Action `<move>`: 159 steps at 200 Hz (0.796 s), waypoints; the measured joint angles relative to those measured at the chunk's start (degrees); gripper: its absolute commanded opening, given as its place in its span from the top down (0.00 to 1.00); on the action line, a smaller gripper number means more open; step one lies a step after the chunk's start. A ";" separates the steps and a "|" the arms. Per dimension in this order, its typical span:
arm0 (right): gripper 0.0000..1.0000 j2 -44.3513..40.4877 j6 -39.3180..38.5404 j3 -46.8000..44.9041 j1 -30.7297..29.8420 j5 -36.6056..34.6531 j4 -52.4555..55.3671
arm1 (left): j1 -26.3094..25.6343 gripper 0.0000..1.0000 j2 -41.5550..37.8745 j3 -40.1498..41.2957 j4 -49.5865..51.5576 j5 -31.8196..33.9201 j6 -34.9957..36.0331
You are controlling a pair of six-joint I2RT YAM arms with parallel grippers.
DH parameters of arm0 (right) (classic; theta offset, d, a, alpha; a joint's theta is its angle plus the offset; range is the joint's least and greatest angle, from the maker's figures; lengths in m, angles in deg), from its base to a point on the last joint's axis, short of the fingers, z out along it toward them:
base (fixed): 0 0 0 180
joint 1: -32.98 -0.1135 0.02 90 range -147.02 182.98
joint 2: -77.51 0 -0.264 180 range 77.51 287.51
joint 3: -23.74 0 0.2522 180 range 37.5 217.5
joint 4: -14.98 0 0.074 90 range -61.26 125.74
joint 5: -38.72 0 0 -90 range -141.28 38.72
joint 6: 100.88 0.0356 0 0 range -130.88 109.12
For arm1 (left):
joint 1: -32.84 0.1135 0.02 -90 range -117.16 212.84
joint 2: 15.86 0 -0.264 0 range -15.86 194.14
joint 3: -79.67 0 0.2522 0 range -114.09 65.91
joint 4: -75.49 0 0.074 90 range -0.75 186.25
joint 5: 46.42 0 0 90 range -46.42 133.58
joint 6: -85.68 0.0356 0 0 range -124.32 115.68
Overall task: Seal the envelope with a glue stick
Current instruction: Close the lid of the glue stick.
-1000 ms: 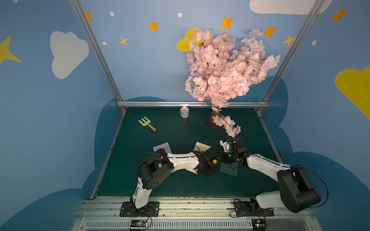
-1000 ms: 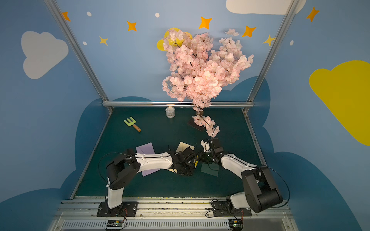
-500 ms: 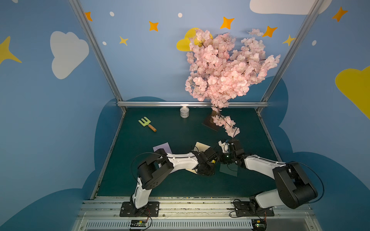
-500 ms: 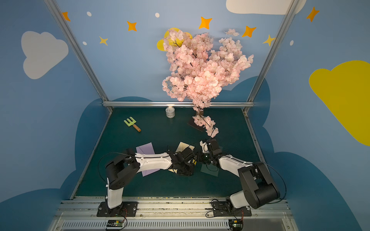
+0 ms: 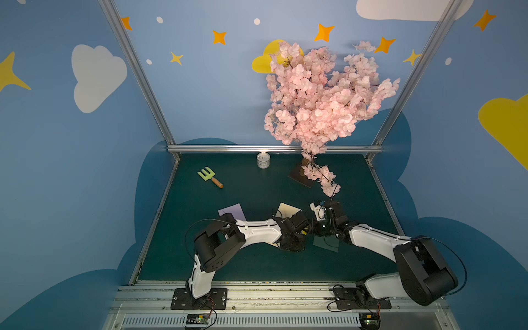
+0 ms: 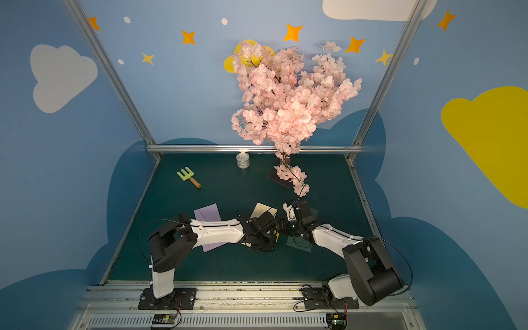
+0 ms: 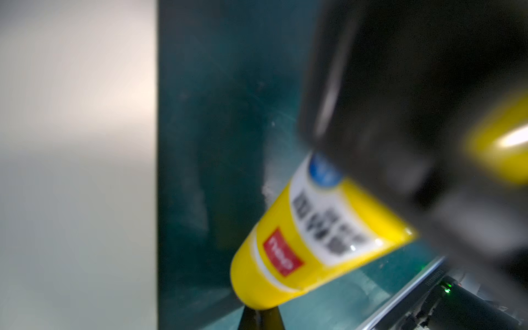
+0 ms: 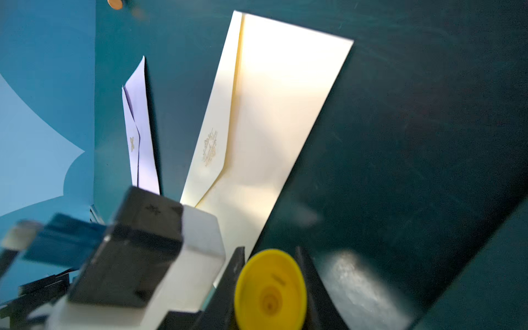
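The glue stick is a yellow tube with a white printed label. My left gripper is shut on its lower end. Its upper end runs behind the black finger of my right gripper, which is shut on the yellow cap; the cap also shows as a blurred yellow patch. Whether cap and tube are joined is hidden. In both top views the left gripper and the right gripper meet mid-table. A cream envelope lies flat just behind them.
A lilac envelope lies partly under the left arm. A dark green sheet lies under the right arm. A pink blossom tree, a tin can and a green toy rake stand at the back.
The right arm has shifted slightly. Both grippers stay shut and close together mid-table.
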 measured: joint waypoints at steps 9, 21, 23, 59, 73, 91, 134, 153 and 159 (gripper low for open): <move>1.00 -0.02 0.02 -0.15 -0.52 -0.50 -0.42 | 0.00 0.95 -0.02 0.00 0.20 0.15 0.26; 1.00 -0.22 0.15 -0.55 -1.22 -1.62 -1.22 | 0.00 0.95 -0.04 0.00 0.33 0.24 0.46; 1.00 -0.31 0.17 -0.68 -1.33 -1.81 -1.38 | 0.00 0.95 -0.04 0.00 0.33 0.24 0.55; 1.00 -2.19 0.79 -2.32 -2.32 -3.63 -3.04 | -0.04 0.95 -0.04 0.00 0.46 0.35 0.74; 1.00 -2.25 0.83 -2.32 -2.67 -4.02 -3.10 | -0.07 0.95 -0.04 -0.02 0.48 0.44 0.74; 1.00 -2.97 1.11 -2.56 -3.34 -5.09 -3.06 | -0.07 0.95 -0.11 -0.02 0.61 0.55 0.72; 1.00 -12.24 0.70 -7.41 -6.97 -11.30 -1.81 | -0.07 0.91 -0.72 0.15 1.97 1.31 0.74; 1.00 -18.64 0.35 -11.30 -8.76 -12.33 -0.52 | 0.48 0.89 -1.44 1.03 0.96 2.64 0.83; 1.00 -20.33 0.17 -12.24 -9.20 -12.79 -0.28 | 0.68 0.88 -1.88 1.70 0.48 2.75 0.85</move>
